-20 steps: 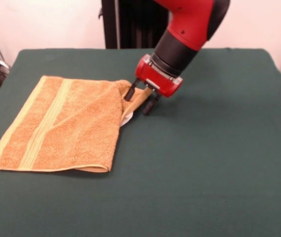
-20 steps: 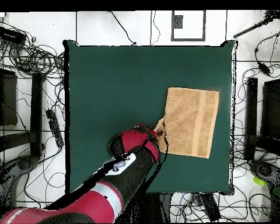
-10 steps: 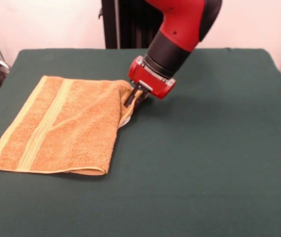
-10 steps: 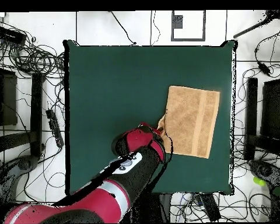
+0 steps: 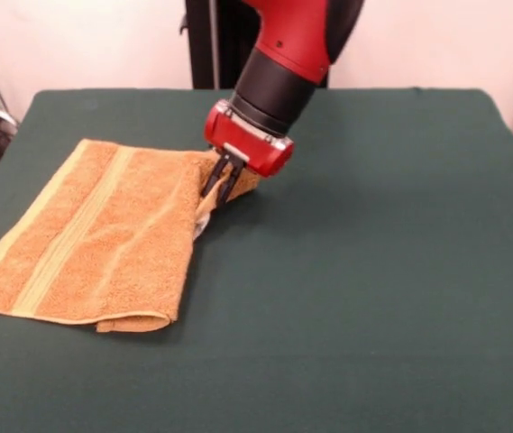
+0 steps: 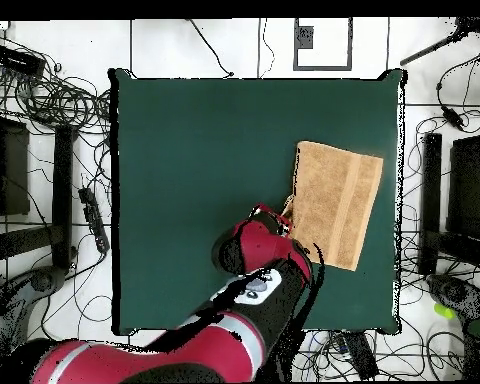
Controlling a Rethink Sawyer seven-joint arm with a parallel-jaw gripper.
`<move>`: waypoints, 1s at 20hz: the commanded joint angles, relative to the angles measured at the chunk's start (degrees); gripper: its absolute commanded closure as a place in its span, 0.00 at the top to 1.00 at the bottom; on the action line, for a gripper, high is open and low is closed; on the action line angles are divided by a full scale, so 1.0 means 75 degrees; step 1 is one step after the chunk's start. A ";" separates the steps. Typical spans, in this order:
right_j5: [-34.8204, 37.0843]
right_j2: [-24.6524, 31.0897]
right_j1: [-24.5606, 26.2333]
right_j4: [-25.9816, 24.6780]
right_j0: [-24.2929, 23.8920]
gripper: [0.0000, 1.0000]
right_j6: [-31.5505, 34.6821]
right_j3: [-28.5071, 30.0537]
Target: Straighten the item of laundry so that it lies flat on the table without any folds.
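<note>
Gripper (image 5: 219, 187) is closed, pinching the far corner of the folded golden-orange towel (image 5: 103, 244), which sits on the left side of the green table (image 5: 400, 271) in the front view. Compared with a second ago the arm has shifted leftward across the towel side, dragging the pinched corner and the whole towel with it; the towel now lies closer to the table edge, and the near corner has bunched into a small roll. A white tag (image 5: 201, 225) peeks out under the gripped edge. Towel is still doubled over, so the pull looks to have slid it rather than opened the fold. Unfolding not yet achieved.
</note>
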 commanded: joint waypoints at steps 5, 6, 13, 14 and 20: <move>-0.0687 0.1764 -0.0399 0.0223 0.0077 0.00 0.1345 0.0367; -0.0646 0.1921 -0.0434 0.0235 0.0060 0.00 0.1344 0.0357; 0.0857 0.0461 0.0415 0.1594 0.1471 0.00 0.1574 -0.0352; 0.1237 0.0036 0.0734 0.1954 0.1807 0.00 0.1721 -0.0535; 0.2111 -0.0243 0.0981 0.2719 0.2277 0.00 0.1832 -0.0778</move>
